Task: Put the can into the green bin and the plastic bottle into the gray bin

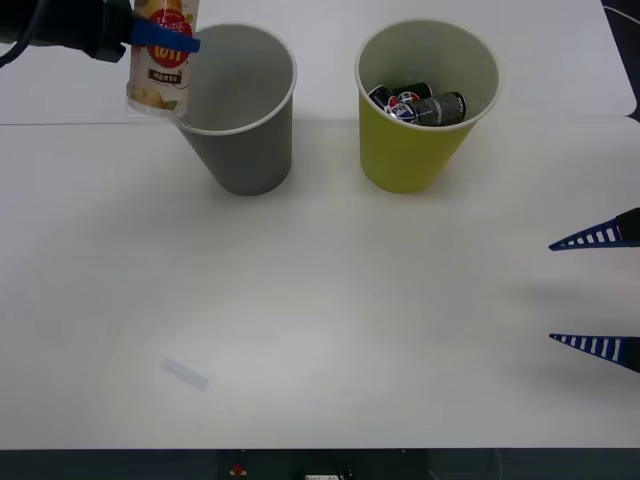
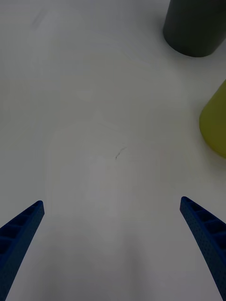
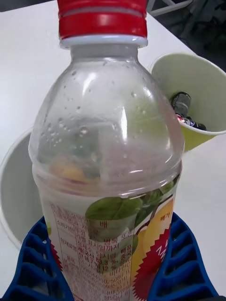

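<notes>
My left gripper (image 1: 160, 40) is shut on the plastic bottle (image 1: 160, 60), a clear one with a pale fruit label. It hangs in the air at the left rim of the gray bin (image 1: 240, 110). In the left wrist view the bottle (image 3: 108, 141) with its red cap (image 3: 101, 19) stands between my blue fingers (image 3: 33, 263); behind it are the gray bin (image 3: 14, 193) and the green bin (image 3: 197, 75). The green bin (image 1: 425, 120) stands right of the gray one, and dark cans (image 1: 420, 105) lie inside it. My right gripper (image 1: 552, 292) rests open over the table's right side.
The white table (image 1: 320, 300) spreads in front of both bins. A small clear strip (image 1: 185, 373) lies near its front left. The right wrist view has the gray bin (image 2: 195, 26) and green bin (image 2: 214, 122) beyond my open right gripper (image 2: 112, 201).
</notes>
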Tool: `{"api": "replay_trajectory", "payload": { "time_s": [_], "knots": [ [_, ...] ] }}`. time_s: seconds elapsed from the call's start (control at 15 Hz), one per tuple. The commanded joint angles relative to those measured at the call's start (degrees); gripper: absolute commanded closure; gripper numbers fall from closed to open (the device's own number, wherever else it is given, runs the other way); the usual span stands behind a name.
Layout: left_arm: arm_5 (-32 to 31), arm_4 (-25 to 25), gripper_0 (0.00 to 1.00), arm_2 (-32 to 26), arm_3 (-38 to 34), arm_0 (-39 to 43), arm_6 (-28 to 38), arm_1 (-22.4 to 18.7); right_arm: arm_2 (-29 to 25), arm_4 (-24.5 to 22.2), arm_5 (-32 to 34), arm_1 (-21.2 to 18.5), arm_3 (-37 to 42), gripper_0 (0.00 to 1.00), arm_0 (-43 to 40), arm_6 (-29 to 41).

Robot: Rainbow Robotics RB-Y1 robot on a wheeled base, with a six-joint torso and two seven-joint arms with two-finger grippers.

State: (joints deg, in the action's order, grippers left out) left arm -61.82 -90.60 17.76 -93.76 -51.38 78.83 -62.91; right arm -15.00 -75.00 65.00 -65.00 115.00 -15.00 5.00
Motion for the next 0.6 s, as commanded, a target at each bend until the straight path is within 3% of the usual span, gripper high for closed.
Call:
{"api": "replay_trajectory", "payload": {
  "time_s": [0.07,0.33,0.53,0.6],
  "knots": [
    [0.0,-1.3,1.0,5.7,7.2,-6.8,-0.6,3.3,0.0,0.0,0.0,0.0,0.0,0.0,0.0,0.0],
    [0.0,-3.8,1.0,11.1,16.0,-13.5,-2.7,7.9,0.0,0.0,0.0,0.0,0.0,0.0,0.0,0.0],
    [0.0,-4.9,1.0,11.4,17.4,-14.5,-2.9,9.0,0.0,0.0,0.0,0.0,0.0,0.0,0.0,0.0],
    [0.0,-5.1,0.59,11.3,17.4,-14.5,-3.3,9.0,0.0,0.0,0.0,0.0,0.0,0.0,0.0,0.0]
  ]
}}
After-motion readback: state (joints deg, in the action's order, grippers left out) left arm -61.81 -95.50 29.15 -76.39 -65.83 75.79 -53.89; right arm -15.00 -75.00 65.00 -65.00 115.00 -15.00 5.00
